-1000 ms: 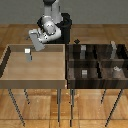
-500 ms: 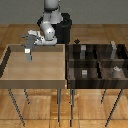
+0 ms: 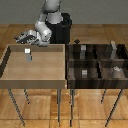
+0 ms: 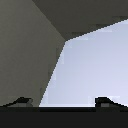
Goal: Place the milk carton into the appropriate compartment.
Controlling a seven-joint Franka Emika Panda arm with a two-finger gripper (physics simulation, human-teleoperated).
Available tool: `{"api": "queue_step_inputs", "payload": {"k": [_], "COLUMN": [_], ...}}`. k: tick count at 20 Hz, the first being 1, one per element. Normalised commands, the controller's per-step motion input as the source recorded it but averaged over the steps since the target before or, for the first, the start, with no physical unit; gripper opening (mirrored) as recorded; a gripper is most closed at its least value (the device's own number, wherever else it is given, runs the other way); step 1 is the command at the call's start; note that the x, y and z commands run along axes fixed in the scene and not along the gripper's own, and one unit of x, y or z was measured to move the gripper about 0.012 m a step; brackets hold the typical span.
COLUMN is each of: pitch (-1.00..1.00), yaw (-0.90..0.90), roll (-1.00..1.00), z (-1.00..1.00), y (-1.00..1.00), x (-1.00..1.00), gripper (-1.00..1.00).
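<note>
The milk carton (image 3: 28,55), a tiny upright rectangular box with grey sides and a white top, stands in the upper left part of the exterior view, on the floor of a shallow light-wood tray counter (image 3: 10,82) with raised rims. It sits near the tray's far rim, apart from every wall, and nothing touches it.

The tool (image 3: 23,37), a dark grey end piece on the white and grey jointed arm (image 3: 46,22), hangs in the upper left of the frame, above and beyond the tray's far rim and slightly toward the exterior view's left of the carton. It is clear of the carton. At this size I cannot tell from the exterior view how its jaws stand. In the wrist view two dark fingertips (image 4: 21,101) show at the lower edge, set wide apart with only pale surface between them, so the tool is spread and holds nothing.

On the exterior view's right a dark wooden divider box (image 3: 97,62) fills the middle right of the frame, split into several compartments. Small grey shapes (image 3: 85,73) sit in some of them; their form is too blurred to tell. The black robot base (image 3: 64,30) stands behind, at upper centre, over a wooden plank floor (image 3: 100,35).
</note>
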Motion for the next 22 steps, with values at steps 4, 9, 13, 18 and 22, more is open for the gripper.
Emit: {"api": "queue_step_inputs", "payload": {"k": [4, 9, 13, 18, 22], "pitch": [0.0, 0.0, 0.0, 0.0, 0.0], "yaw": [0.0, 0.0, 0.0, 0.0, -0.04], "roll": [-0.92, -0.91, -0.56, 0.0, 0.0], "z": [0.0, 0.0, 0.0, 0.0, 0.0], "y": [0.0, 0.0, 0.0, 0.0, 0.0], "x": [0.0, 0.0, 0.0, 0.0, 0.0], "gripper": [1.0, 1.0, 1.0, 1.0, 1.0]}}
